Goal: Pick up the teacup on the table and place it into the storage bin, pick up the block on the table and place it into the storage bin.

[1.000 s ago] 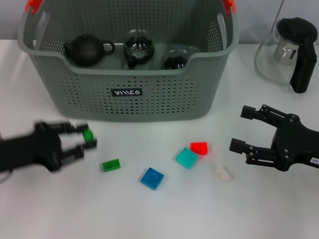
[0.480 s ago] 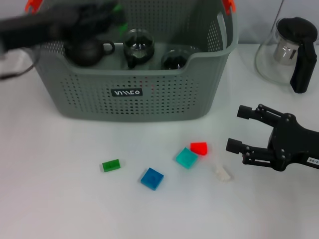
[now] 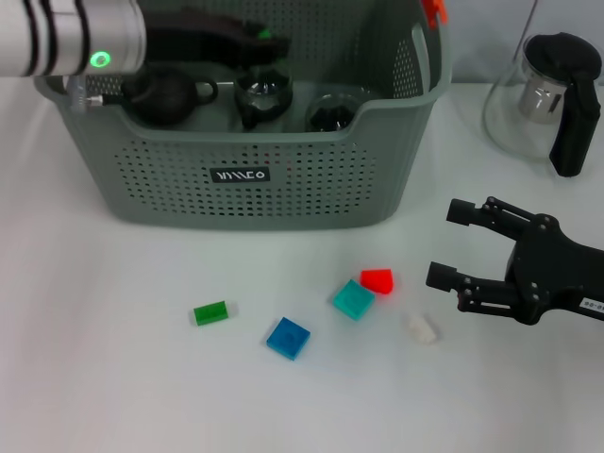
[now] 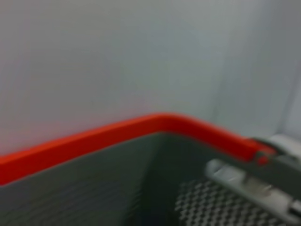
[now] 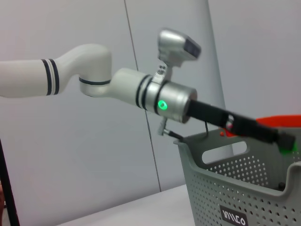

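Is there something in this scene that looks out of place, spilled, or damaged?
Nothing stands out. The storage bin sits upright, the glass pitcher stands upright, and the loose blocks lie flat on the table. No spill or breakage is visible.

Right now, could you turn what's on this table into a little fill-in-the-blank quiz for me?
1. The left end effector holds a small ____ block over the basket.
2. The right end effector hovers, fingers apart, beside the ____ block.
3. The glass pitcher has a ____ handle.
4. On the table, the blue block lies between the green block and the ____ block.

Missing words: green; white; black; teal
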